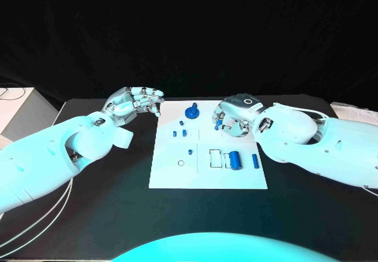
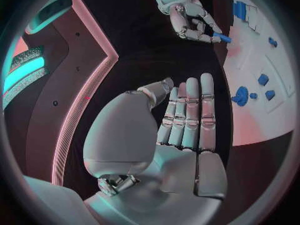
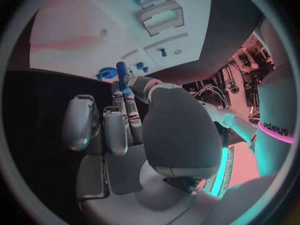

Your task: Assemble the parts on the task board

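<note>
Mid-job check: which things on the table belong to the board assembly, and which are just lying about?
Belongs to the job:
task board
blue peg pinched in the right hand
blue round part at the board's far edge
blue cylinders beside the board's frame slot
left hand, holding nothing

Just lying about:
white box off the table's left edge
white cables by the left arm

**Layout of the task board and both hands**

The task board (image 1: 208,180) lies mid-surface (image 1: 102,218). On it, a knob part (image 1: 192,113) sits at the far edge; cylinder parts (image 1: 237,160) lie right of centre. The left hand (image 1: 135,102) is beside the board's far left corner, the right hand (image 1: 234,117) over its far right corner, pinching a peg (image 3: 122,71).
</note>
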